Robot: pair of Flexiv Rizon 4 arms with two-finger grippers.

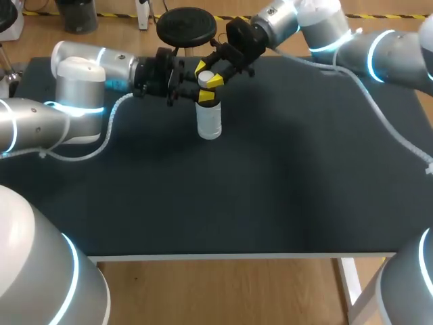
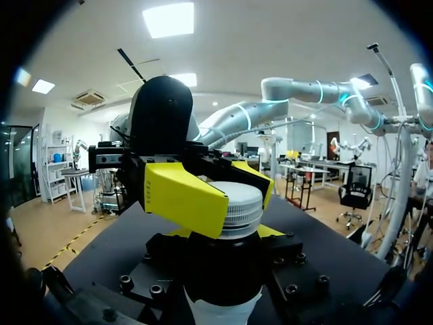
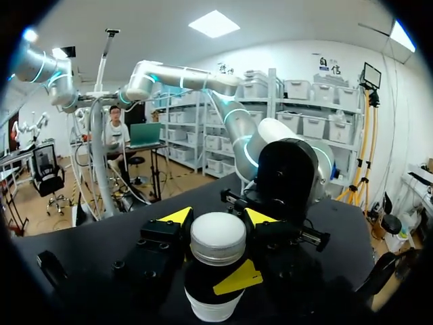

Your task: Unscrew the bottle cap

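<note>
Dark matte table (image 1: 270, 189), pale front edge, white leg.

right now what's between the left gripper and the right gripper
Only the bottle, no bare table: the left gripper holds its neck, the right gripper clamps the white cap. The head view shows it.

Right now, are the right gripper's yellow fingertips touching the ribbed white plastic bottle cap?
Touching. The left wrist view shows the right gripper clamping the ribbed white plastic bottle cap, yellow fingertips pressed against it from two sides.
</note>
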